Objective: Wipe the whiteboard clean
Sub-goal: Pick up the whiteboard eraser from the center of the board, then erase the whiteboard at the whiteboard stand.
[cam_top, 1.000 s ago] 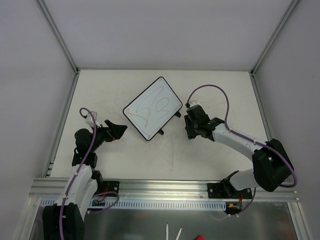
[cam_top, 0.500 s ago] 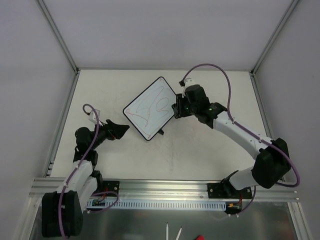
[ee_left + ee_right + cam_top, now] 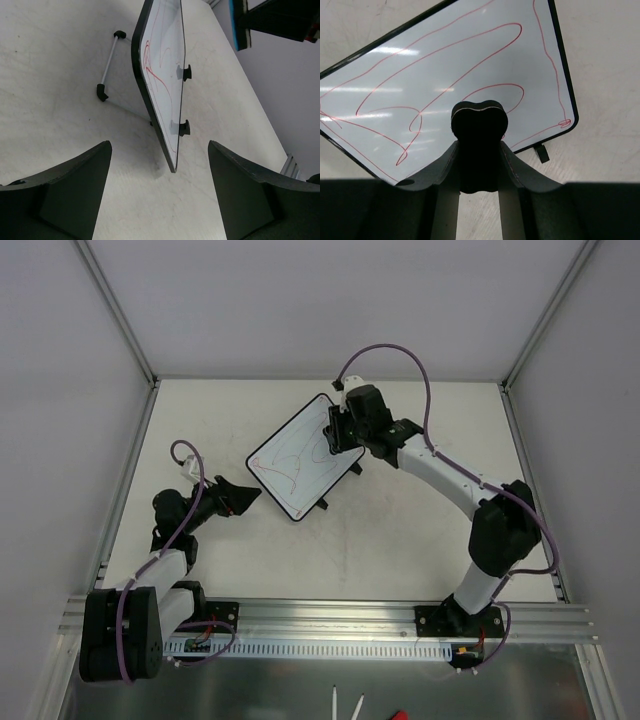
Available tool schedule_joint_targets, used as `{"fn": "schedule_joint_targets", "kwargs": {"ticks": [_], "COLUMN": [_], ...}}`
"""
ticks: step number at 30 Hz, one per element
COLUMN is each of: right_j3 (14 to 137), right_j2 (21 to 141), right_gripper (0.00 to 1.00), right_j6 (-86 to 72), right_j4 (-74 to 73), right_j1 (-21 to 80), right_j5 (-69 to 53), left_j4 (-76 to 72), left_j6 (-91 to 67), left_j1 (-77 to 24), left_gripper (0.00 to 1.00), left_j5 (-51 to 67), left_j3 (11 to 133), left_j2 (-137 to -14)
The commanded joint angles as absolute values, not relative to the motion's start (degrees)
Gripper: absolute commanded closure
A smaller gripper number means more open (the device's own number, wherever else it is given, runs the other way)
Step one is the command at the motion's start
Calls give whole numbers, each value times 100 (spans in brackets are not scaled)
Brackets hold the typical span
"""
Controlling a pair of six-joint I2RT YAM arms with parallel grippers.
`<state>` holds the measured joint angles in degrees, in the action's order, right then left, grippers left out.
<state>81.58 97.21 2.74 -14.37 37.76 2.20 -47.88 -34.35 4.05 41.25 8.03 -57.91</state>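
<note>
1. While the right end effector (image 3: 479, 150) is clamped on a small black bone-shaped eraser (image 3: 479, 117), its two fingers pinching the tool's sides, the eraser's lobed head points down at the far-right part of the whiteboard's face.
2. Whether the eraser already touches that face or hangs just above it cannot be told from either view.
3. With its jaws spread wide and nothing between them, the left end effector (image 3: 159, 165) sits just off the whiteboard's near-left short edge. It is aimed at that edge and apart from it.
4. A flat white rectangle with rounded corners and a thin black rim, the whiteboard (image 3: 290, 465) stands propped at a slant on the pale surface (image 3: 400, 530). Looping red scribbles (image 3: 300, 455) run across nearly the whole face, and no patch looks wiped.
5. Judging from that, the step in hand is the start of wiping: the eraser is over the whiteboard but no stroke shows.
6. The next move probably calls for pressing the eraser flat on the face and sweeping it toward the whiteboard's near-left end in overlapping passes. The whiteboard looks light and may slide, so the open left end effector could brace its edge.
7. Turned on the diagonal, the whiteboard has its long axis running from its near-left end to its far-right end. Two small black feet (image 3: 322, 505) jut from its near-right long edge.
</note>
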Motion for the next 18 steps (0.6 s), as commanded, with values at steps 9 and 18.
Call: {"fn": "schedule_joint_targets", "kwargs": {"ticks": [9,18], "right_j3": [9745,10327], "right_j2": [10889,11566], "right_gripper": [100,100], "right_j6": [598,554], "right_j4": [-1178,-1187], "right_j1": [3797,3586], "right_j5": [606,572], "left_j4": [-5994,-5476], "left_j6": [-3287,-3094], "left_j1": [343,352], "left_gripper": [20,17], "left_j5": [4473,4456], "left_j3": [800,914], "left_j2": [-5871,-5722]}}
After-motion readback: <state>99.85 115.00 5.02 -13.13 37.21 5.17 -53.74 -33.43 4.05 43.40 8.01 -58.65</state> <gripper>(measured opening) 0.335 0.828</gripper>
